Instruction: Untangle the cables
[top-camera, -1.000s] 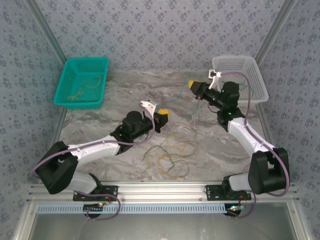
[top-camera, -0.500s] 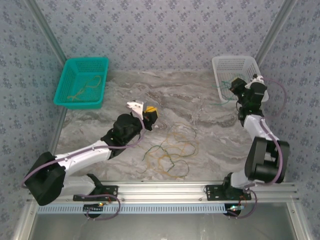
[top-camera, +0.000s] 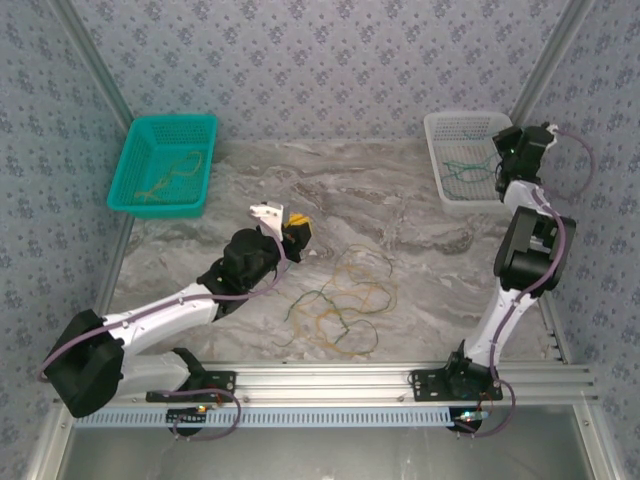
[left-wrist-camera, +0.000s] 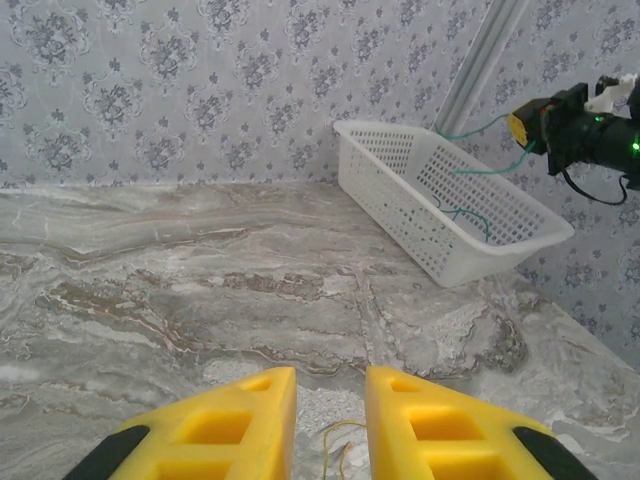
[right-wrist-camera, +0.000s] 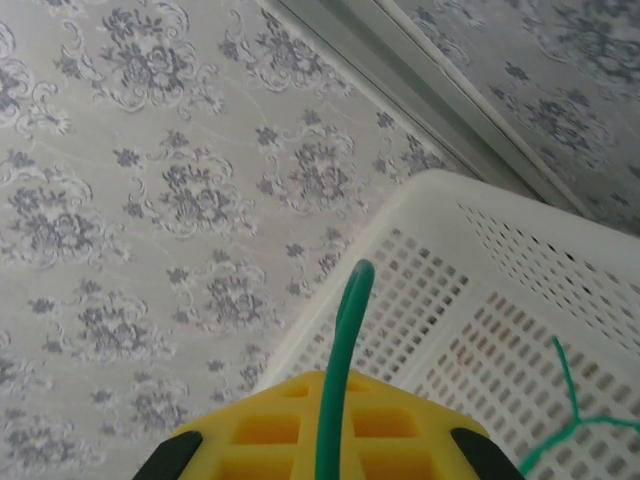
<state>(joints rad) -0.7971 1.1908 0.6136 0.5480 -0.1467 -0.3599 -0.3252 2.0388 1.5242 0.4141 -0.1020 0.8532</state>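
A tangle of dark green and orange-tan cables (top-camera: 340, 298) lies on the marble table in front of the arms. My left gripper (top-camera: 297, 228) hovers just left of and behind the tangle. Its yellow fingers (left-wrist-camera: 240, 425) are open, with nothing between them and a thin tan cable loop (left-wrist-camera: 340, 440) on the table below the gap. My right gripper (top-camera: 500, 148) is over the white basket (top-camera: 440, 128) at the back right. It is shut on a green cable (right-wrist-camera: 345, 330), which trails down into the basket (left-wrist-camera: 470, 215).
A teal basket (top-camera: 130, 160) at the back left holds an orange-tan cable (top-camera: 172, 175). Patterned walls and metal corner posts close in the table on three sides. Bare marble (top-camera: 360, 190) lies between the two baskets.
The right arm swung from the table's middle to above the white basket, carrying the green cable. The left arm drew back to the left and its fingers opened a little.
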